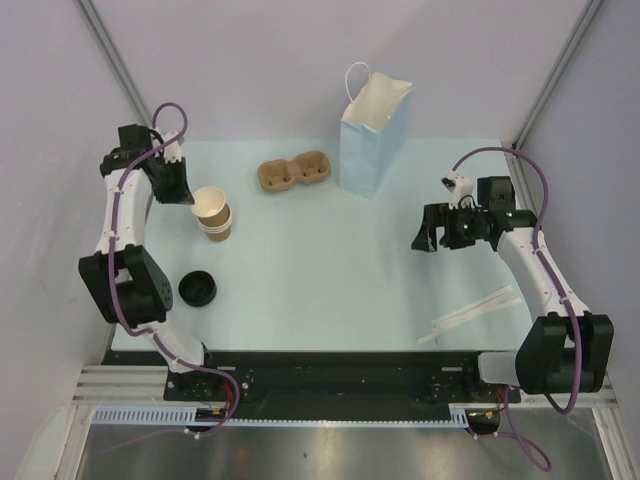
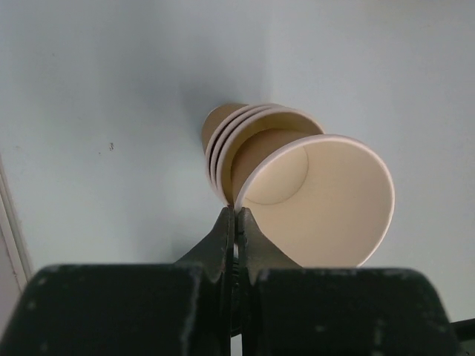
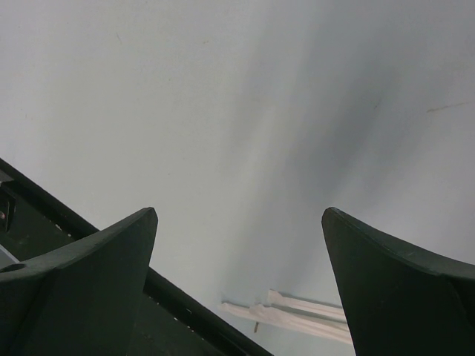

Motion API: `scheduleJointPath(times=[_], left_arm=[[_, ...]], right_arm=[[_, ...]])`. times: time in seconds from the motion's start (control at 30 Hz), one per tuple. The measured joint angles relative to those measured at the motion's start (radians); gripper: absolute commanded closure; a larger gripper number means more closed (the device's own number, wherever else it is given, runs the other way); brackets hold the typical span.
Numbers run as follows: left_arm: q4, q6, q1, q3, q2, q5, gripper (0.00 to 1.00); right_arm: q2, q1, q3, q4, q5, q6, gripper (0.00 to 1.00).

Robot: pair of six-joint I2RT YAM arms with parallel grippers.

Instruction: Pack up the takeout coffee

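No lidded brown cup shows in any view. A stack of lidless tan cups (image 1: pixel 215 220) stands at the table's left. My left gripper (image 1: pixel 180 188) is shut on the rim of the top lidless cup (image 2: pixel 326 200), which sits tilted in the stack (image 2: pixel 223 137); the fingertips (image 2: pixel 225 219) pinch the near-left rim. A loose black lid (image 1: pixel 197 288) lies in front of the stack. The blue paper bag (image 1: pixel 373 135) stands open at the back centre. My right gripper (image 1: pixel 432 238) is open and empty above the table's right side, and in its wrist view (image 3: pixel 239 215) nothing is between the jaws.
A brown two-cup carrier (image 1: pixel 294 171) lies left of the bag. Paper-wrapped sticks (image 1: pixel 470 315) lie near the front right edge, also in the right wrist view (image 3: pixel 297 311). White walls enclose the table on the left, back and right.
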Motion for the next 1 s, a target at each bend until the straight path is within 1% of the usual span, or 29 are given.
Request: scheduleJointPath(times=[0.1,0.2,0.33,0.53,0.63,0.7,0.77,0.83,0.97,1.0], left_arm=[[-0.002,0.0,0.002,-0.02,0.0,0.003,1.0],[-0.017,0.007,0.005,0.003,-0.002,0.003,1.0],[-0.078,0.026,0.005,0.146,-0.002,-0.002,1.0],[-0.156,0.07,0.006,0.414,-0.007,0.011,1.0],[-0.185,0.105,-0.003,0.459,-0.031,0.045,1.0],[-0.206,0.131,-0.022,0.457,-0.055,0.059,1.0],[-0.208,0.158,-0.072,0.421,-0.093,0.072,1.0],[-0.185,0.182,-0.155,0.325,-0.154,0.084,1.0],[-0.136,0.201,-0.362,0.1,-0.262,0.082,1.0],[-0.101,0.201,-0.423,0.016,-0.288,0.077,1.0]], right_arm=[[0.001,0.012,0.0,0.0,0.0,0.0,0.0],[0.001,0.014,0.0,0.0,0.0,0.0,0.0],[0.001,0.016,0.0,0.0,0.001,-0.002,0.0],[0.01,0.016,0.023,-0.006,0.008,-0.009,0.0],[0.01,0.016,0.047,-0.009,0.017,-0.012,0.0],[0.01,0.016,0.063,-0.009,0.028,-0.012,0.0],[0.009,0.016,0.075,-0.009,0.048,-0.012,0.0],[0.003,0.016,0.082,-0.006,0.081,-0.013,0.0],[-0.053,0.007,0.083,0.013,0.151,-0.023,0.0],[-0.08,0.004,0.084,0.022,0.162,-0.028,0.0]])
